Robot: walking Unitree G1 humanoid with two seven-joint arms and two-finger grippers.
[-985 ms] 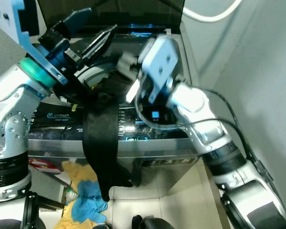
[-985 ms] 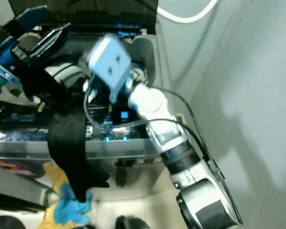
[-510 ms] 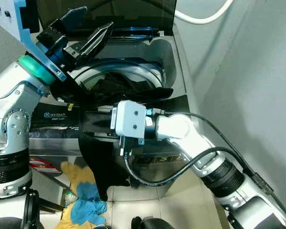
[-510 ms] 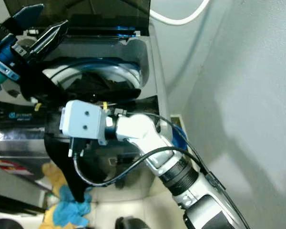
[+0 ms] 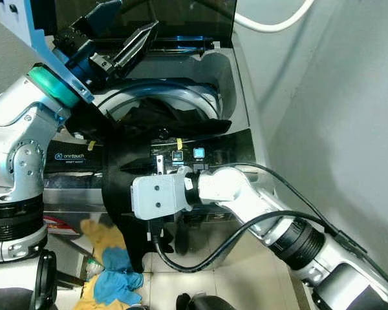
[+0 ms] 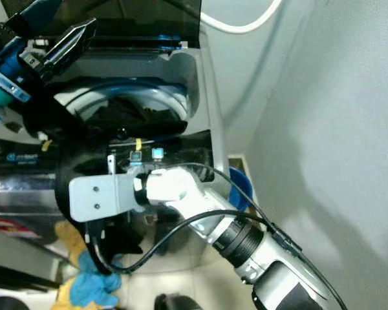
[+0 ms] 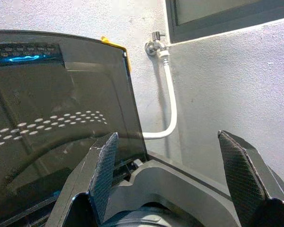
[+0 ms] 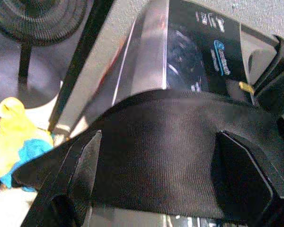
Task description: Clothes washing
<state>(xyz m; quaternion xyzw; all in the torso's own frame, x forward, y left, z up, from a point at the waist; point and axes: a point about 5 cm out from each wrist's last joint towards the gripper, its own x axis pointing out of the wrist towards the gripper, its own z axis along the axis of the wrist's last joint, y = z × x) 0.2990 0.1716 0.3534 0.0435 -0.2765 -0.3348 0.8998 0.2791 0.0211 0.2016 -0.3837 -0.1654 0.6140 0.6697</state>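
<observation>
Right gripper (image 8: 156,184) is held low at the washer front, fingers spread wide around the black garment (image 5: 126,194) draped over the rim. Left gripper (image 7: 177,184), fingers wide apart and empty, is raised above the open drum (image 5: 174,106).

A home laundry corner: a top-loading washing machine (image 5: 226,84) with its lid (image 7: 57,109) raised, a wall tap (image 7: 155,47) feeding a white hose (image 7: 169,101), and tiled floor (image 5: 246,284) below.

one washing machine (image 5: 239,84), two pincers (image 7: 165,175)
</observation>
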